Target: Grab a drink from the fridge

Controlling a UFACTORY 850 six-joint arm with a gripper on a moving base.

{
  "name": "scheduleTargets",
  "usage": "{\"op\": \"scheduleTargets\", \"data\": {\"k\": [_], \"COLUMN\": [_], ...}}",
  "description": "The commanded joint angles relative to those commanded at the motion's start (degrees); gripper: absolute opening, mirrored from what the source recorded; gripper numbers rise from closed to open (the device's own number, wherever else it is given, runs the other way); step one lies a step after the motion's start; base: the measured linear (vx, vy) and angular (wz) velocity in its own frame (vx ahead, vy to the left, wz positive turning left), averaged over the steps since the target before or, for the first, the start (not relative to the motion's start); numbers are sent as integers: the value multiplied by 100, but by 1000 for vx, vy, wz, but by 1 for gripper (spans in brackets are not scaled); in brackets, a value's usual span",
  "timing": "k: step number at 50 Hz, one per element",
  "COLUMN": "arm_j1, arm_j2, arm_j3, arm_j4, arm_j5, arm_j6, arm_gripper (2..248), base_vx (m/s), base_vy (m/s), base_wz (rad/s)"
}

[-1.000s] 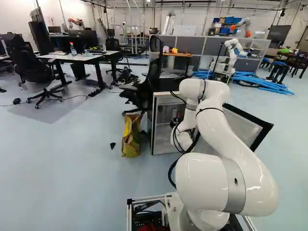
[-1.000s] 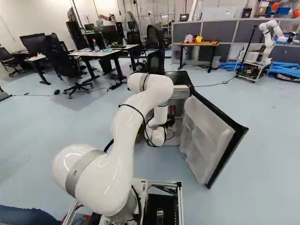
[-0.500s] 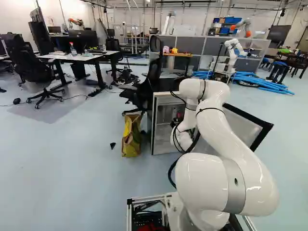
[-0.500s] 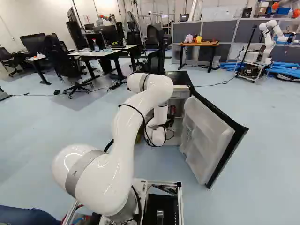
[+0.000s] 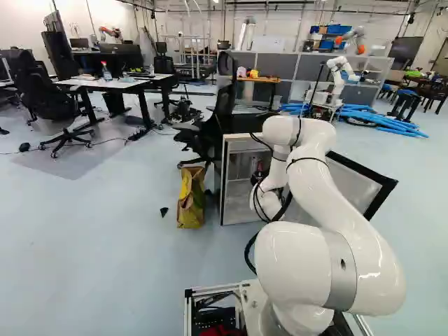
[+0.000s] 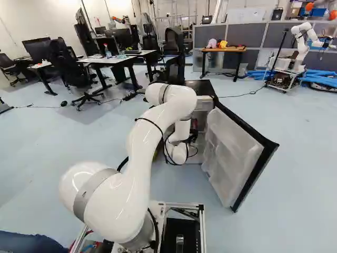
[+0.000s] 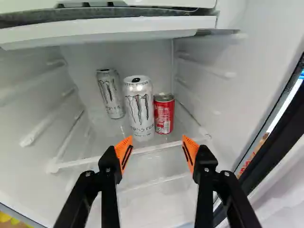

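A compact fridge [image 6: 201, 87] stands on the floor ahead of the base, its door [image 6: 234, 158] wide open. A white robot arm [image 6: 138, 150] reaches into it. A careless sideways swing could knock the door or an inner wall.

Inside, a white compartment ledge [image 7: 109, 29] overhangs a clear shelf [image 7: 166, 147]. Lifting a can too soon could bump its top on that ledge; going in too low could catch the shelf's front edge.

The end effector [image 7: 157, 148] is spread wide, orange pads apart, holding nothing. It points at the drinks from just short of them.

Three cans are on the shelf. The tall front silver can [image 7: 138, 109] is upright, ahead of the gap between the pads. Behind it, on the side away from the red one, is a rear silver can [image 7: 110, 95]. The short red can [image 7: 164, 115] sits right beside the front one; whether they touch is unclear.

Both near cans roughly fill the opening, so driving straight in may trap the pair, or a fingertip may strike one and tip it. Which drink is wanted is not stated.
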Motion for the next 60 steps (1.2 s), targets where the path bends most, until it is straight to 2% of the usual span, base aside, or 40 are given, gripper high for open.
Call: {"op": "scheduleTargets", "data": {"k": [18,60], "arm_j1": [-100,-275], "arm_j2": [-86,-313], "arm_j3": [-174,-626], "arm_j4": [-25,-319], "arm_j5": [0,0], "arm_j6": [0,0], "arm_gripper": [160,160], "base_vx": [0,0], "base_vy": [0,0], "base_wz": [0,0]}}
